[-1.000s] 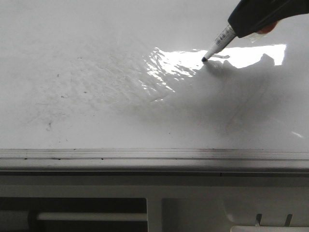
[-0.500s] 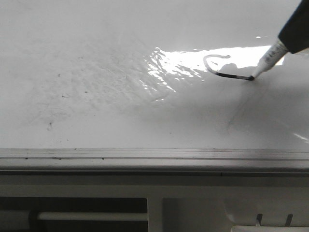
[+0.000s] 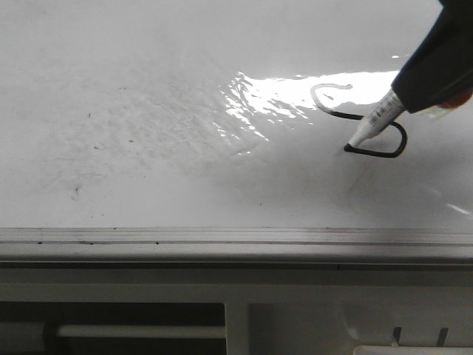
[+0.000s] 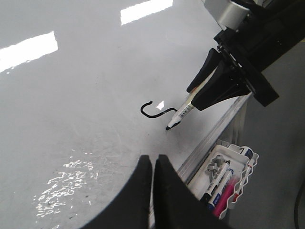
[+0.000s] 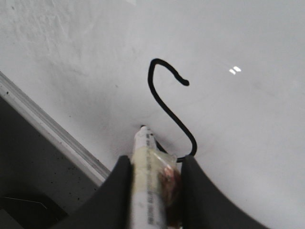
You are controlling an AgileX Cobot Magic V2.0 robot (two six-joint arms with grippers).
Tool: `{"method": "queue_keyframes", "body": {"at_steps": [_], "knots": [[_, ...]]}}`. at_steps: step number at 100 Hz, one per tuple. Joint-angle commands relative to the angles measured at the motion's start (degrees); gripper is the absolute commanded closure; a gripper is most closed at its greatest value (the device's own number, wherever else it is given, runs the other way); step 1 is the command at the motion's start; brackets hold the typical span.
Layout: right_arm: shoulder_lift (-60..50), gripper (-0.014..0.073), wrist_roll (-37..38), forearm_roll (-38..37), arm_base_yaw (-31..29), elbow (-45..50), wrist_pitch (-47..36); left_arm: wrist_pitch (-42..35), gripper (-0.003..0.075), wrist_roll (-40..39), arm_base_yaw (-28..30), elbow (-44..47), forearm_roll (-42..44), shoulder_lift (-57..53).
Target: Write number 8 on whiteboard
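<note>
The whiteboard is glossy white with a patch of glare. On it the number 8 stands as an S-shaped black line: a small upper hook and a wider lower curve. It also shows in the right wrist view and the left wrist view. My right gripper is shut on a white marker, whose tip touches the board at the lower left end of the line. My left gripper is shut and empty, above the board near its edge rail.
A grey metal rail runs along the board's near edge. A white tray holding several markers hangs just beyond the rail, near my left gripper. Faint grey smudges and specks mark the left part of the board.
The marker tip went from the upper hook down to the right, then curved round and back left, drawing the lower curve. My right gripper moved with it.
</note>
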Motion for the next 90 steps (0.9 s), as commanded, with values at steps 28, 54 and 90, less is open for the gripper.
{"method": "queue_keyframes", "body": {"at_steps": [28, 54, 90], "knots": [[0.2, 0.0638, 0.2, -10.3, -0.4, -4.9, 0.9, -2.9, 0.0741, -0.7, 0.3, -1.5, -1.3, 0.0], [0.3, 0.0638, 2.0, -14.2, -0.6, -5.3, 1.5, -2.9, 0.0741, -0.7, 0.3, -1.5, -1.3, 0.0], [-1.3, 0.0638, 3.1, -10.7, -0.2, -6.0, -1.3, -2.7, 0.0741, -0.7, 0.3, -1.5, -1.3, 0.0]]}}
